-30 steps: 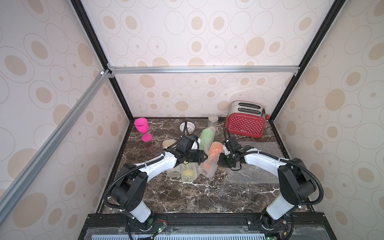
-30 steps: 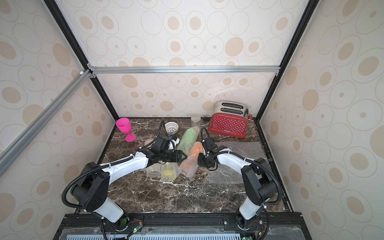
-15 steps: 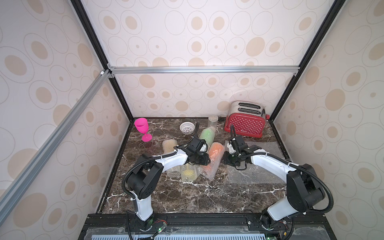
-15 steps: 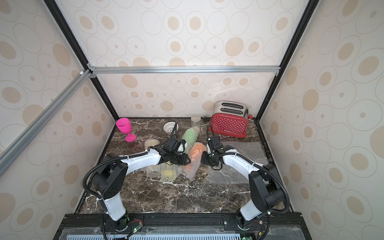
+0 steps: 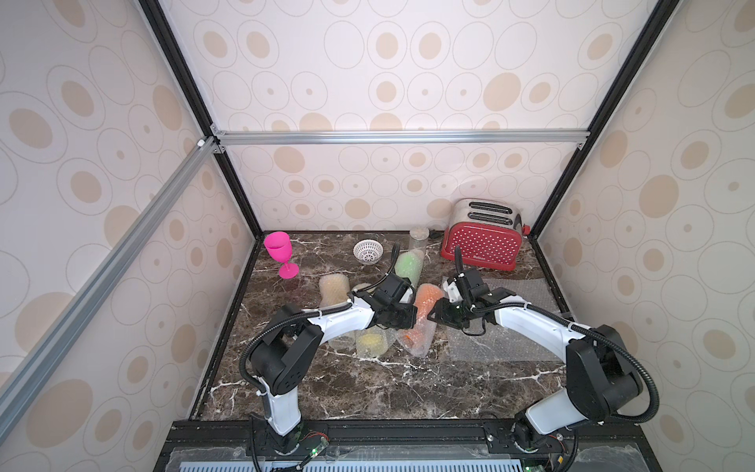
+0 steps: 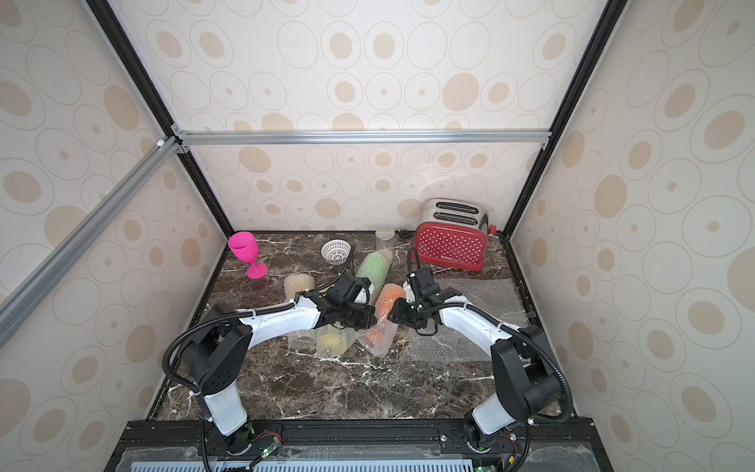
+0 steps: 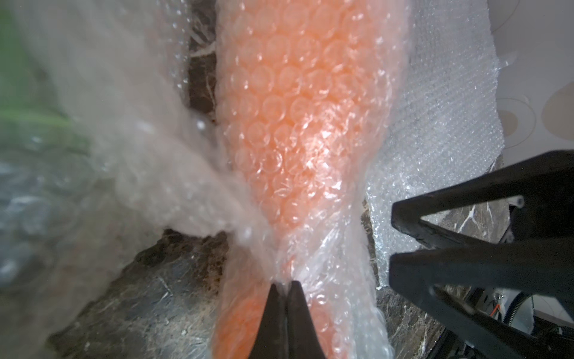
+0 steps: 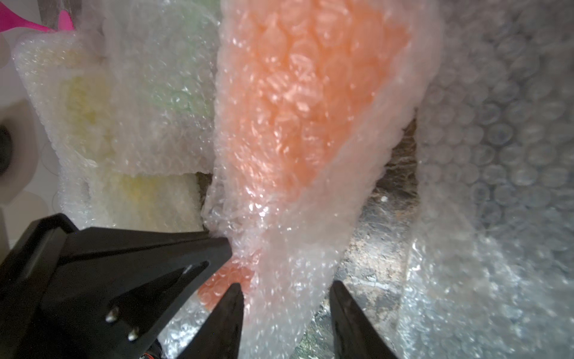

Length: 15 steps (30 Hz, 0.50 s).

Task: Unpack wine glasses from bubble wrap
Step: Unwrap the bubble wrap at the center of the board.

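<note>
Clear bubble wrap [image 7: 338, 264] sheathes tapering orange goblet [image 7: 295, 93]

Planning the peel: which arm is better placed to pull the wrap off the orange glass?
Left, probably. The left gripper is shut on a fold of the bubble wrap around the orange glass; the right gripper is open, its jaws only straddling a loose flap.

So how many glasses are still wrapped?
4. Orange roll, pinched by the left gripper; green roll behind it; yellow roll under the left arm; amber roll behind that arm. More might hide under the arms.
</note>
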### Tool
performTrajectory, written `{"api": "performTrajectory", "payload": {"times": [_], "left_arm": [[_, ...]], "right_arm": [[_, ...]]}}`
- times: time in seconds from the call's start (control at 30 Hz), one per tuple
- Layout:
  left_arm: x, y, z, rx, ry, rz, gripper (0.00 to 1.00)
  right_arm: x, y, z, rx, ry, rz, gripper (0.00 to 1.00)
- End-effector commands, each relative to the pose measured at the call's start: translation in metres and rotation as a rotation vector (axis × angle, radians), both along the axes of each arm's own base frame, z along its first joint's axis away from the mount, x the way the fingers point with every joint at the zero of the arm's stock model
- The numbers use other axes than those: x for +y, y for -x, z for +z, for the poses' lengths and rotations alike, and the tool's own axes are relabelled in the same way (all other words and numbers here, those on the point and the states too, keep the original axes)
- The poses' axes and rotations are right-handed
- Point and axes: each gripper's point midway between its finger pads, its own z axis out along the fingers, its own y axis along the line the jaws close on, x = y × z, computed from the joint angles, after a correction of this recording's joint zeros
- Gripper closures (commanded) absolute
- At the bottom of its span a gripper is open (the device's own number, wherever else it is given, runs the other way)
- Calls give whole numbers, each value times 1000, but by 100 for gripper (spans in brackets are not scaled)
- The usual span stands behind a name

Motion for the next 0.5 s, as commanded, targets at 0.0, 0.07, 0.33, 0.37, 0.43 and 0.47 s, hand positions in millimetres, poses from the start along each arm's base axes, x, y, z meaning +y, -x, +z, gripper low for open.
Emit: {"api": "performTrajectory", "payload": {"times": [0.0, 0.07, 0.33, 0.37, 0.43, 0.47], "left_arm": [[-3, 4, 16, -25, 27, 48, 100], [-5, 8, 18, -19, 47, 63, 100], [3, 10, 28, -22, 113, 185, 100], [4, 11, 29, -20, 123, 193, 100], [2, 13, 31, -17, 142, 200, 100], [2, 14, 31, -13, 148, 199, 100]], "right_arm": [[7, 5, -4, 16, -11, 12, 52], [11, 8, -9, 27, -6, 23, 52], [1, 23, -29, 70, 62, 29, 60], [0, 25, -32, 75, 73, 30, 62], [-2, 28, -34, 79, 80, 30, 66], [-2, 28, -35, 78, 80, 30, 70]]}}
